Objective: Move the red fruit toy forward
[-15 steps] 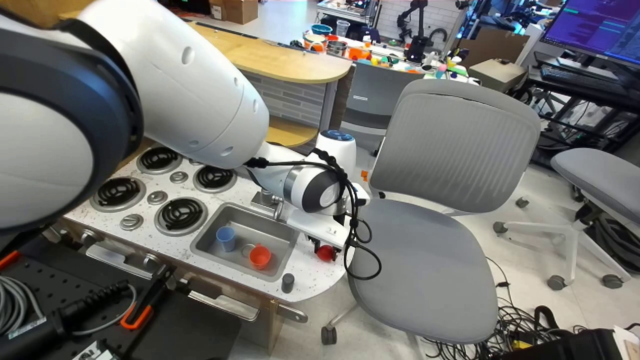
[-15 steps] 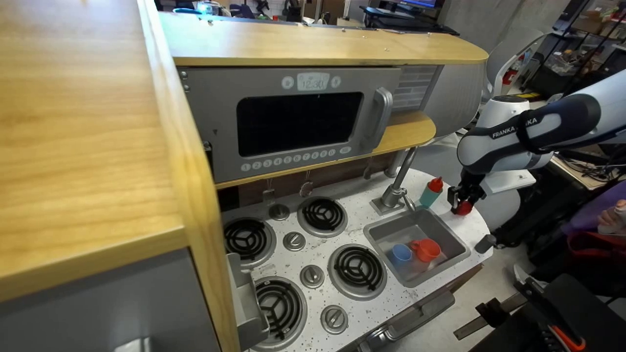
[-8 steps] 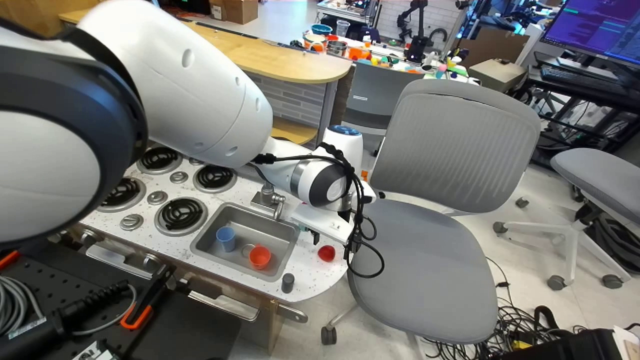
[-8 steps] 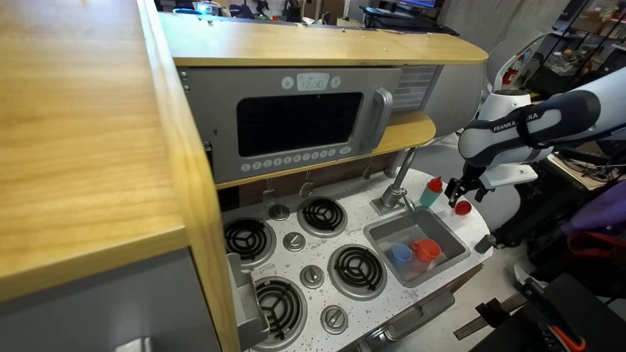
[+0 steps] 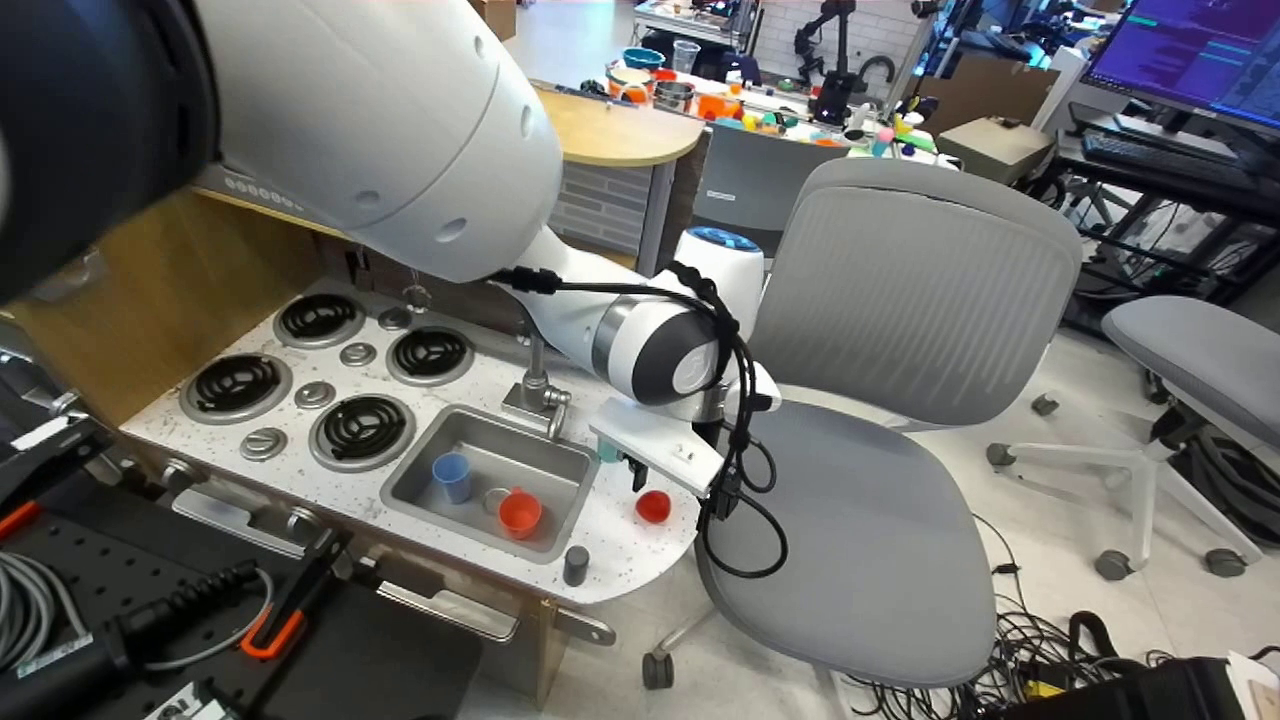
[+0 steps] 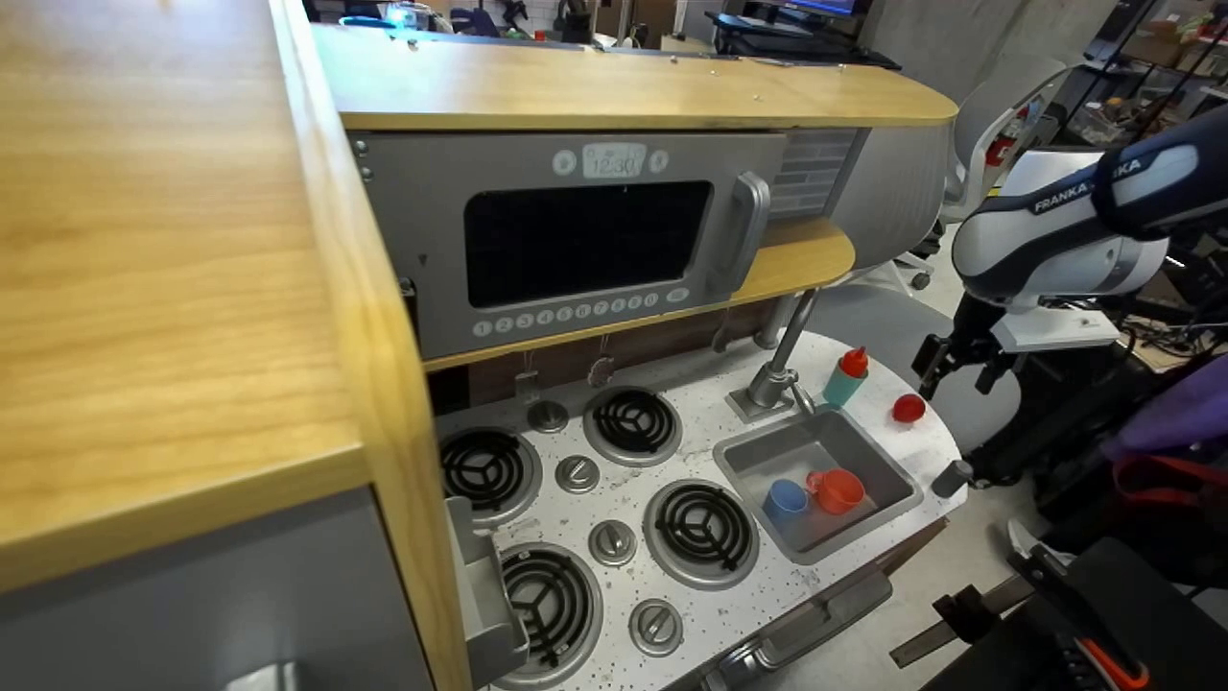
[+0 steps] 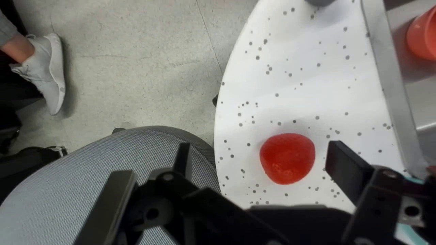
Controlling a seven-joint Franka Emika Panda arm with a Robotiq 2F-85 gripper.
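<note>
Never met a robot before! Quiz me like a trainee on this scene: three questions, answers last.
1. True or false: the black fingers stand open, not touching the rounded red fruit toy.
2. Beside the orange-red plastic cup in the grey rectangular sink sits: A, a yellow bowl; B, a blue plastic cup; C, a green spoon.
3. How many round black coil burners show?

Key: 1, true; 2, B; 3, four.

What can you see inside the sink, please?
A blue cup and a red cup are in the sink, with what looks like a drain partly covered by the red cup. Whatever lies directly beneath the cups is hidden.
</note>
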